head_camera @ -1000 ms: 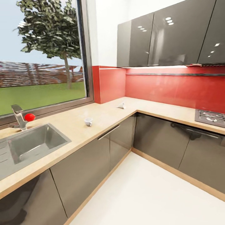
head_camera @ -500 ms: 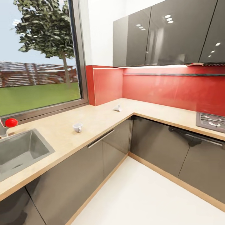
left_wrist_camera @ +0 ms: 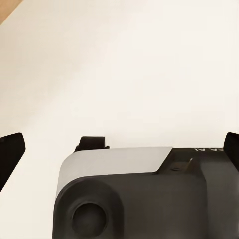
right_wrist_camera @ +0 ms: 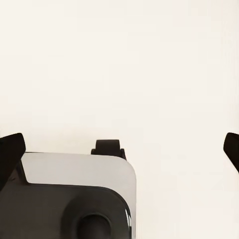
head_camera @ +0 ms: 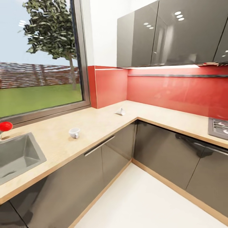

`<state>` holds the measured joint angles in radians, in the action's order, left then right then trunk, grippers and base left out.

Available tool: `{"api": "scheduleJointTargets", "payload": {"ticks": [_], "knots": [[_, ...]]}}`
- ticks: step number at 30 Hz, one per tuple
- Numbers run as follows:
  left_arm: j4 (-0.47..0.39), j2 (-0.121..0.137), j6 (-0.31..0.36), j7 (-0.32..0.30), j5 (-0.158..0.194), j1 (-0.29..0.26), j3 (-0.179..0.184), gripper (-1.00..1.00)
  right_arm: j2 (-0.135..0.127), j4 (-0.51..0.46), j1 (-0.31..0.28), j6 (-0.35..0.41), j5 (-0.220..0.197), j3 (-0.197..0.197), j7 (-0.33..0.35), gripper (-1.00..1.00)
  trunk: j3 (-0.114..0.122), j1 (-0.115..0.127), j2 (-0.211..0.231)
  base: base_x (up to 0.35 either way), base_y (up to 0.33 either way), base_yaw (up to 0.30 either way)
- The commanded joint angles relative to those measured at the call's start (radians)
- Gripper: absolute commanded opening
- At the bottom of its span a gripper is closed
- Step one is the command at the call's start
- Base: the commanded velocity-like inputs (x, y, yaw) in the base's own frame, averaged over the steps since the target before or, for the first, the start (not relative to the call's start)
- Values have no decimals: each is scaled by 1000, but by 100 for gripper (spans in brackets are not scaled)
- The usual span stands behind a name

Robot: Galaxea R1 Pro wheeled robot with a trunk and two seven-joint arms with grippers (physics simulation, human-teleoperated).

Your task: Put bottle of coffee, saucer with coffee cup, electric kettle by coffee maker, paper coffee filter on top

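A tiny white coffee cup [head_camera: 74, 133] lies on the light tan kitchen countertop [head_camera: 95, 125], between the sink and the corner. A small white paper coffee filter [head_camera: 120, 111] rests on the same countertop near the inner corner, below the red wall. In the wrist views my left gripper [left_wrist_camera: 119, 143] and right gripper [right_wrist_camera: 119, 144] are both open, fingers spread wide over the pale floor, nothing between them. The coffee maker, bottle of coffee, saucer, electric kettle and kitchen shelf are out of view.
A steel sink [head_camera: 15, 156] with a red tap knob [head_camera: 5, 126] is set into the counter at the left. A stove top [head_camera: 219, 127] sits at the right edge. Glossy grey wall cabinets [head_camera: 164, 31] hang above; dark drawer fronts [head_camera: 104, 158] line the white floor [head_camera: 152, 202].
The whole picture has shifted as the camera moved: the sink and tap have slid toward the left edge and the stove toward the right edge. Cup and filter lie where they were.
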<state>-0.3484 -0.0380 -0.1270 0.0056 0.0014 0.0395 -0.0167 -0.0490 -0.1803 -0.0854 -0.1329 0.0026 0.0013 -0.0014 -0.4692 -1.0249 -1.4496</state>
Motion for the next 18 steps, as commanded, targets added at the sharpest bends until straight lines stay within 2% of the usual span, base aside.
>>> {"api": "scheduleJointTargets", "payload": {"ticks": [1,10,18], "knots": [[-1,0,-1,1,0,0,-2,100,0,1,-1,-3,0,0,0,100,-1,0,0,54,-44,245],[-1,-1,-1,1,0,0,-1,100,0,1,-1,-2,0,0,0,100,-1,0,0,17,-22,250],[-1,-3,0,1,0,0,0,100,0,1,-1,-2,0,2,1,100,-1,0,0,115,-222,48]]}}
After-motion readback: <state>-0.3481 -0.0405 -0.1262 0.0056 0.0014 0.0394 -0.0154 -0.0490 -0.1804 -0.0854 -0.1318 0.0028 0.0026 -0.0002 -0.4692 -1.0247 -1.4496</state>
